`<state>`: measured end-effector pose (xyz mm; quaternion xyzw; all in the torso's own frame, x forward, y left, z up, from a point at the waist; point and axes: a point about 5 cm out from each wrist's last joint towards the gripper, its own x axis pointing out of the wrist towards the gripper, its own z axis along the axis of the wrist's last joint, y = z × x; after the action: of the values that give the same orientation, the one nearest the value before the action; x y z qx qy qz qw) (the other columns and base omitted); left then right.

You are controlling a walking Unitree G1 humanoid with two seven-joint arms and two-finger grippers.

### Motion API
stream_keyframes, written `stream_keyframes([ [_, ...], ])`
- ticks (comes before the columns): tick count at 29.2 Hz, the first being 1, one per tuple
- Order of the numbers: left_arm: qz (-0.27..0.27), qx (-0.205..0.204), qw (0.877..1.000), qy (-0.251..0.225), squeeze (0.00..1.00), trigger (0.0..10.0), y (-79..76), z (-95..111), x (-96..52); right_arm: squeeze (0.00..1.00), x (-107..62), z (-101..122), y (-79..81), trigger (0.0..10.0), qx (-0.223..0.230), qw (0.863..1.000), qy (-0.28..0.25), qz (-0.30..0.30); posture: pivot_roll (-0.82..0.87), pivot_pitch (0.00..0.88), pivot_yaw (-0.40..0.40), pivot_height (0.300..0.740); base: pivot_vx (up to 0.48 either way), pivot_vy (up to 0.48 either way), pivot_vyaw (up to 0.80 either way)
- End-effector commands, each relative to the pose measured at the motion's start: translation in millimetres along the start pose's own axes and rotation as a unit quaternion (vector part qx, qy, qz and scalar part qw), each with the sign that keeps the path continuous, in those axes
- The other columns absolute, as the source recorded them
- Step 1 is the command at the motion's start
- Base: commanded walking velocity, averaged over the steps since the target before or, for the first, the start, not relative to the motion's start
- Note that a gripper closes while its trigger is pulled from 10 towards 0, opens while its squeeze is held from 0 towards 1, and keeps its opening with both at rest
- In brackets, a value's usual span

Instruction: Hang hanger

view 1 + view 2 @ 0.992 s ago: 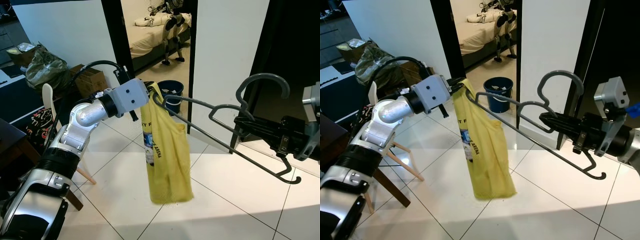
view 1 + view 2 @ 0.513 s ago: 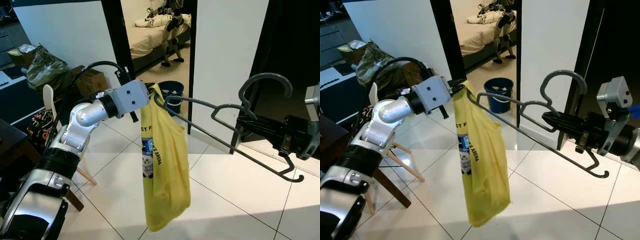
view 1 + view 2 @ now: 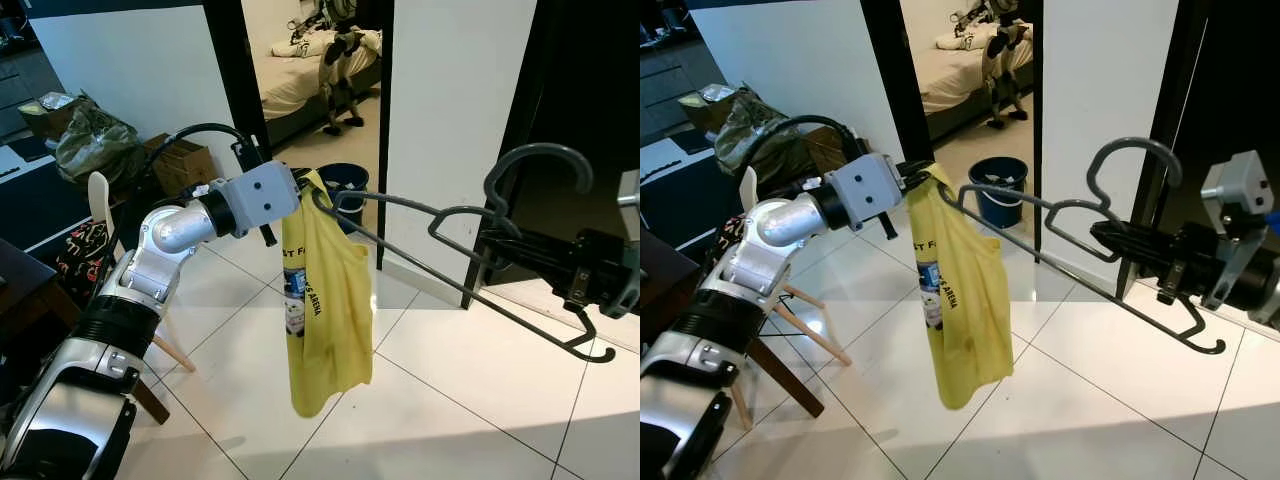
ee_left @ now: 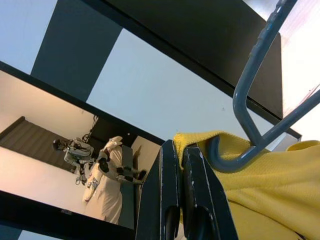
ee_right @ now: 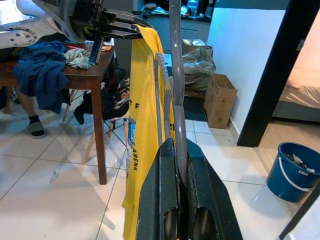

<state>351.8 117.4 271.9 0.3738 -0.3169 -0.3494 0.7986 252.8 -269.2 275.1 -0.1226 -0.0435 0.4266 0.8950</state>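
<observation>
A grey hanger (image 3: 535, 148) lies nearly level in the air in front of me, its hook pointing up on the right. My right gripper (image 3: 487, 241) is shut on the hanger's neck just below the hook. A yellow shirt (image 3: 330, 300) with printed letters hangs from my left gripper beside the hanger's far left end, bunched into a narrow strip. My left gripper (image 3: 300, 190) is shut on the shirt's top edge beside that end. In the left wrist view the fingertips (image 4: 172, 150) pinch yellow cloth (image 4: 260, 175) beside the hanger's curved end (image 4: 225, 162). The right wrist view looks along the hanger (image 5: 175, 50) to the shirt (image 5: 142, 100).
Ahead is a black-framed doorway (image 3: 225, 70) to a bedroom, with a blue bucket (image 3: 345, 178) on its floor. A white wall panel and a dark opening stand at the right. A wooden chair (image 3: 95, 195), a cardboard box (image 3: 185, 160) and a bag (image 3: 95, 135) are left. A seated person's leg (image 5: 32, 125) is by a table (image 5: 95, 80).
The shirt swings from my left gripper: its hem dropped lower half a second ago and has risen again. The right gripper and the hanger have drifted slightly right.
</observation>
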Motion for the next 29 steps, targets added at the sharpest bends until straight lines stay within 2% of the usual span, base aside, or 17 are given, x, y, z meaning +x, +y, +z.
stream_keyframes([
  [1, 0.0, 0.007, 1.0, 0.0, 0.0, 10.0, 2.7, -0.5, -5.6, 0.0, -2.4, 4.0, -1.8, 10.0, -0.014, 1.0, 0.0, -0.003, -0.09, 0.0, 0.143, 0.74, 0.0, 0.0, 0.0],
  [14, 0.0, 0.007, 1.0, -0.002, 0.0, 10.0, 3.1, 0.4, -5.8, 0.0, -3.8, 4.1, -2.7, 10.0, -0.017, 1.0, 0.005, -0.006, -0.09, 0.0, 0.143, 0.74, 0.0, 0.0, 0.0],
  [21, -0.005, 0.005, 1.0, -0.005, 0.0, 10.0, 1.5, 1.3, -5.6, 0.0, -7.1, 2.3, -9.9, 10.0, -0.028, 0.999, 0.016, -0.033, -0.09, 0.0, 0.144, 0.74, 0.0, 0.0, 0.0],
  [29, -0.008, -0.003, 1.0, -0.013, 0.0, 10.0, -0.2, 3.6, -4.3, 0.0, -4.7, 3.8, -10.4, 10.0, -0.032, 0.999, 0.012, -0.037, -0.09, 0.0, 0.144, 0.74, 0.0, 0.0, 0.0],
])
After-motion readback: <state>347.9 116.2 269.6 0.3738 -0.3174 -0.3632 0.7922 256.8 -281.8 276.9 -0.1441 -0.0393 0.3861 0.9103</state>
